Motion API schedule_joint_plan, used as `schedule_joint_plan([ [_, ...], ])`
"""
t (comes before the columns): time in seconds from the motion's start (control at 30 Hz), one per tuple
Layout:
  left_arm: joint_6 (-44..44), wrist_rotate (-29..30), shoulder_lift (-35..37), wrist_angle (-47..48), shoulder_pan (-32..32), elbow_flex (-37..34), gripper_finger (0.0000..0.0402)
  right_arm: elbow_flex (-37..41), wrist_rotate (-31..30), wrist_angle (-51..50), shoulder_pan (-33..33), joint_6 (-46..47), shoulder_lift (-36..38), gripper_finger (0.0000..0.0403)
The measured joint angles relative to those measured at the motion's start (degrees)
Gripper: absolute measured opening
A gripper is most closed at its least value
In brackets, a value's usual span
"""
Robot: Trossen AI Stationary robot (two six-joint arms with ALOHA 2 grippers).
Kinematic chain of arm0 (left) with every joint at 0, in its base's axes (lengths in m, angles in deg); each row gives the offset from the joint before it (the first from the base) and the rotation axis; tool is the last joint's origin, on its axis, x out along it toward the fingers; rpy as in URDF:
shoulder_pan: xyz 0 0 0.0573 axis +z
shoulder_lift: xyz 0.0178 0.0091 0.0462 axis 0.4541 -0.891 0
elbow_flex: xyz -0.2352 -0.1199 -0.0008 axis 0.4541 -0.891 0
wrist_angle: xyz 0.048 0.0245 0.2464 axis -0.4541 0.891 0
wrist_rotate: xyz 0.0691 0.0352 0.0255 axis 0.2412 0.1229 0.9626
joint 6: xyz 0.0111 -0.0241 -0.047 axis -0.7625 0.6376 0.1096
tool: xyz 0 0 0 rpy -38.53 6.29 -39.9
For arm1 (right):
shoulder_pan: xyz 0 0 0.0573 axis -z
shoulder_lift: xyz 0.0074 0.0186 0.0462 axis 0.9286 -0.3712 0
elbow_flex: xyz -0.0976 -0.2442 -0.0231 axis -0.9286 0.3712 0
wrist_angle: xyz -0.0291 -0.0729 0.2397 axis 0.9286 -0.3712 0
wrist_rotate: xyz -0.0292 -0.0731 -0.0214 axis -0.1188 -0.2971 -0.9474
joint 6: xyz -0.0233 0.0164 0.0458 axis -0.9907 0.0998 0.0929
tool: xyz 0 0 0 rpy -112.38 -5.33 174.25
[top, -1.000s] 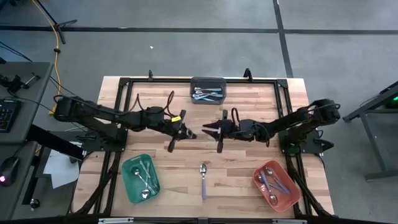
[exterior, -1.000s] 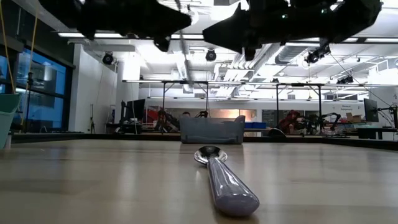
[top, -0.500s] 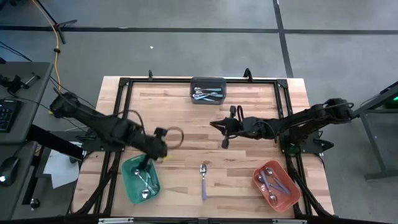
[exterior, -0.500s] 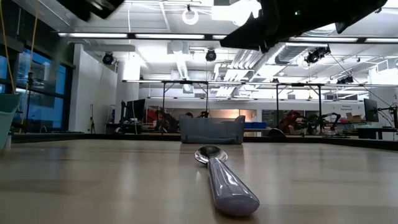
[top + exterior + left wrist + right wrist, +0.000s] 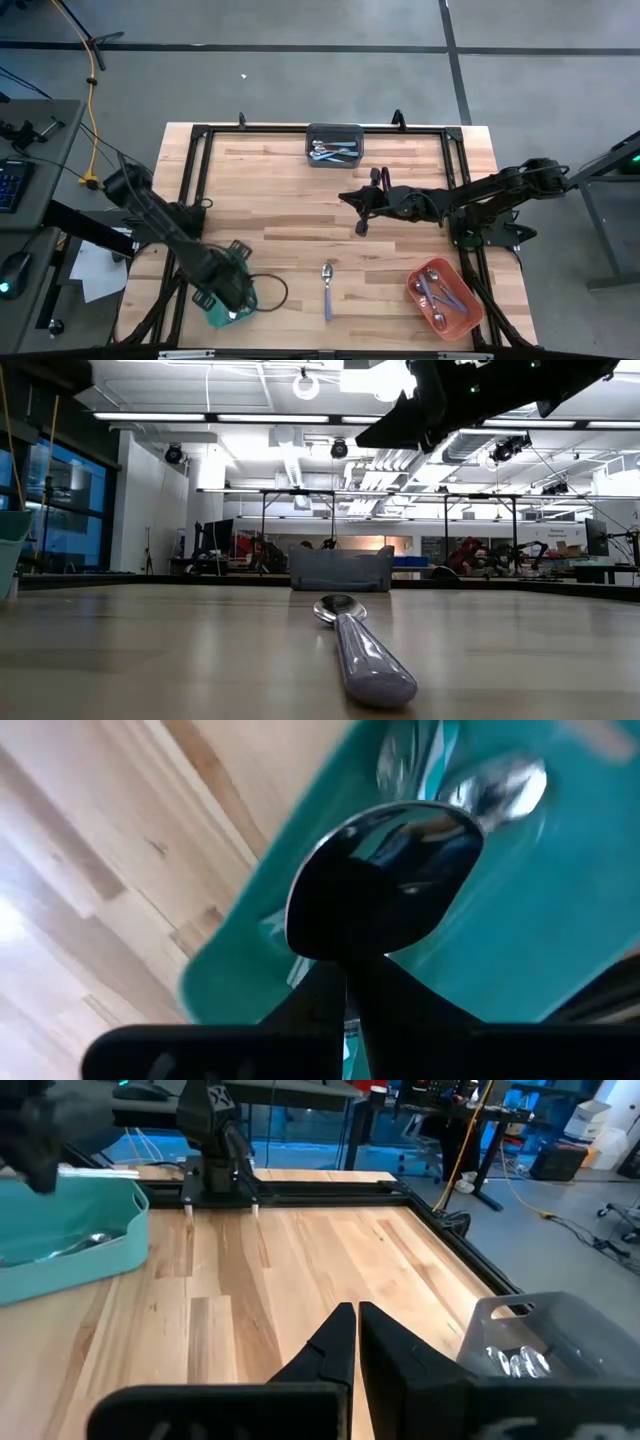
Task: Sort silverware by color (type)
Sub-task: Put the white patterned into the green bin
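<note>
- Silver spoon [image 5: 385, 875] pinched in the left gripper [image 5: 350, 982], bowl jutting straight out past the fingertips, shiny and reflecting the claw itself.
- Directly beyond that bowl: green bin [image 5: 510, 920], more spoons [image 5: 495, 788] already lying inside, so a drop here looks like the plan for this plain metal type.
- Seen from above, left gripper [image 5: 228, 293] poised right over the green bin [image 5: 246, 295], at the near left corner of the table [image 5: 280, 180]; arm stretched diagonally to reach it.
- Lavender-handled spoon [image 5: 327, 285] flat on the bare wood, well off to the side of the left claw, between the green bin and the red bin [image 5: 464, 312]; probably next in line.
- Same spoon filling the low view [image 5: 365, 650], bowl pointing away toward the grey bin [image 5: 341, 570] at the far edge.
- Red bin holding several spoons [image 5: 438, 292]; grey bin [image 5: 334, 132] holding a heap of spoons [image 5: 333, 151], handle colours hard to tell.
- Right gripper [image 5: 345, 198] hanging mid-table, fingers [image 5: 340, 1342] pressed together on nothing, well clear of every bin; waiting, by the look of it, and leaving the drop zone free.
- Risk to watch: spoon held only by the handle, so a tilt on release could send it over the bin's rim.
</note>
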Motion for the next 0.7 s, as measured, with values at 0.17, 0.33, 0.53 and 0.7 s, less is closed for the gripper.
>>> schedule_joint_plan([
  [0.17,-2.36,-1.71,-5.11,0.43,-1.8,0.0,0.0001,0.0,0.02,-0.55,-0.07,1.0,0.0,0.0002],
  [0.33,-3.65,-3.63,-7.28,-1.1,-2.86,0.0,0.0001,0.0,0.06,-0.55,-0.17,1.12,0.0,0.0002],
  [0.53,-3.23,-5.27,-7.51,-4.5,-3.24,0.0,0.0,0.0,0.26,-0.55,-0.17,1.18,0.0,0.0002],
  [0.7,-2.74,-5.67,-7.51,-4.82,-3.23,0.0,0.0,0.0,0.24,-0.55,-0.17,1.18,0.0,0.0002],
])
